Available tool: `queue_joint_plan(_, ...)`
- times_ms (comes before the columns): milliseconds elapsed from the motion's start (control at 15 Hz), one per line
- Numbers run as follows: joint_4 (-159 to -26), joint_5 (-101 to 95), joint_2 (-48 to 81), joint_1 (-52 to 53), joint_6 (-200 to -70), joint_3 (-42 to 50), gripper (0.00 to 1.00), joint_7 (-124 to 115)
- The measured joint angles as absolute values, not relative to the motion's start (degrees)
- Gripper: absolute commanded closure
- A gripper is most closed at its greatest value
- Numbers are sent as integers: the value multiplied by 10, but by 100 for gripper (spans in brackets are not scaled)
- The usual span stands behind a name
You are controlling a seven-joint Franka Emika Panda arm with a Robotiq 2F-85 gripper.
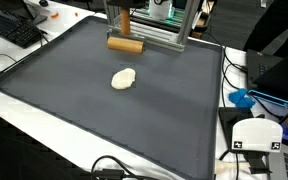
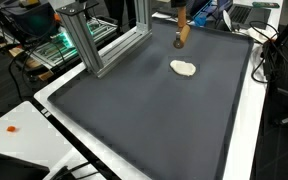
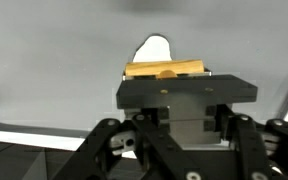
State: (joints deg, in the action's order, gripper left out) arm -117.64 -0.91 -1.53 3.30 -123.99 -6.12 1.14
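A wooden T-shaped tool stands at the far edge of the dark grey mat (image 1: 134, 120). Its horizontal bar (image 1: 125, 44) sits low over the mat and its upright handle (image 1: 124, 20) runs up out of frame. It also shows in an exterior view (image 2: 180, 35). In the wrist view my gripper (image 3: 184, 100) fills the lower frame, with the wooden bar (image 3: 164, 70) just past its fingertips. The fingers look closed on the tool's handle. A cream dough-like lump (image 1: 124, 78) lies on the mat a little way from the bar, and shows in the other views (image 2: 184, 68) (image 3: 152, 47). The arm is out of both exterior views.
An aluminium frame (image 1: 174, 35) (image 2: 84, 45) stands at the mat's far edge beside the tool. A keyboard (image 1: 12, 28), cables and a white device (image 1: 254, 135) lie around the mat. A blue object (image 1: 242, 98) sits by the mat's side edge.
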Motion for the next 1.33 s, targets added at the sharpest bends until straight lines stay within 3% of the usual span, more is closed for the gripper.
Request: queue_joint_plan(1333, -1359, 22, -223, 40, -1174, -64, 65, -104)
